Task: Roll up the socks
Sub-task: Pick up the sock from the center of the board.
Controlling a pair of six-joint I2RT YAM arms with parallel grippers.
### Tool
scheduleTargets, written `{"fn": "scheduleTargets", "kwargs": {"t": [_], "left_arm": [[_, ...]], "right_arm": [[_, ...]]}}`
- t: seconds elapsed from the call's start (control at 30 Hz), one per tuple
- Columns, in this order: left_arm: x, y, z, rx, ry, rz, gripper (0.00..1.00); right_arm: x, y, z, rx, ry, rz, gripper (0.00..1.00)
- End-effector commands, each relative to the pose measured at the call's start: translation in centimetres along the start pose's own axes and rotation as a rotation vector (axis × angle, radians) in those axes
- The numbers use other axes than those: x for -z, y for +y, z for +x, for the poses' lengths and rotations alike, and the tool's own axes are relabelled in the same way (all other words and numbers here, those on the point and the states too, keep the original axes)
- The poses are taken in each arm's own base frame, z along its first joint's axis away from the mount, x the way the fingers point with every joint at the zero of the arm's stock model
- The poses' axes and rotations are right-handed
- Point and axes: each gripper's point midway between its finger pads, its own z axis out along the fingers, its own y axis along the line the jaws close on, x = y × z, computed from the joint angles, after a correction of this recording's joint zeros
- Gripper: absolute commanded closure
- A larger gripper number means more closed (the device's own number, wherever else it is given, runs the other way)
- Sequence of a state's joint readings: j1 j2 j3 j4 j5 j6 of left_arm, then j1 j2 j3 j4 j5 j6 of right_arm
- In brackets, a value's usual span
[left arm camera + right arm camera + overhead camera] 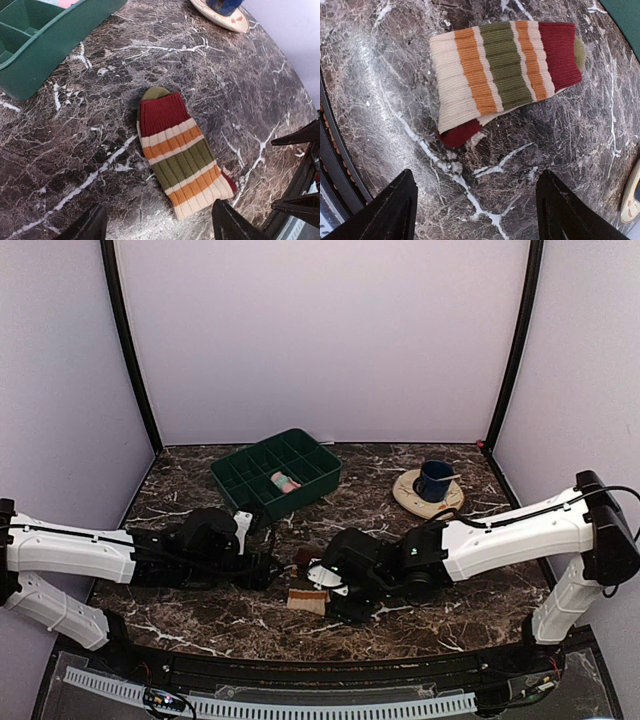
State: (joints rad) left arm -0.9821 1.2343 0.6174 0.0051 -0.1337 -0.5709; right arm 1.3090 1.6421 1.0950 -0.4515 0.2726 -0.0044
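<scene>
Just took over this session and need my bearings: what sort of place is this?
Probably a lab test booth, not a home: plain pale walls enclose a marble-patterned table, with staged props, a green divided tray and a striped sock.

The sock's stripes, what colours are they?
The sock has cream, orange, olive-green and dark red stripes, clearest in the right wrist view.

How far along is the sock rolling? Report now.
Not started yet; a pink bundle, perhaps a rolled sock, sits in the green tray. In hand: nothing; the left pincer and right pincer hang open over the striped sock. Left: that sock lies flat on the marble table, unrolled.
</scene>
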Motion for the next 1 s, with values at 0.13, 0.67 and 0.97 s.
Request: {"fn": "scheduleTargets", "kwargs": {"t": [0.13, 0.67, 0.97], "left_arm": [[-0.4, -0.7, 0.6, -0.221, 0.005, -0.102, 0.29], [0.6, 2.3, 1.6, -0.16, -0.08, -0.172, 0.28], [1.1, 3.1, 1.3, -0.12, -0.113, -0.2, 0.28]], "right_arm": [[-1.7, 2.0, -0.2, 0.143, 0.02, -0.057, 0.26], [-5.0, 2.9, -0.3, 0.277, 0.0, -0.062, 0.3], [-5.9, 3.1, 0.7, 0.324, 0.031, -0.082, 0.43]]}}
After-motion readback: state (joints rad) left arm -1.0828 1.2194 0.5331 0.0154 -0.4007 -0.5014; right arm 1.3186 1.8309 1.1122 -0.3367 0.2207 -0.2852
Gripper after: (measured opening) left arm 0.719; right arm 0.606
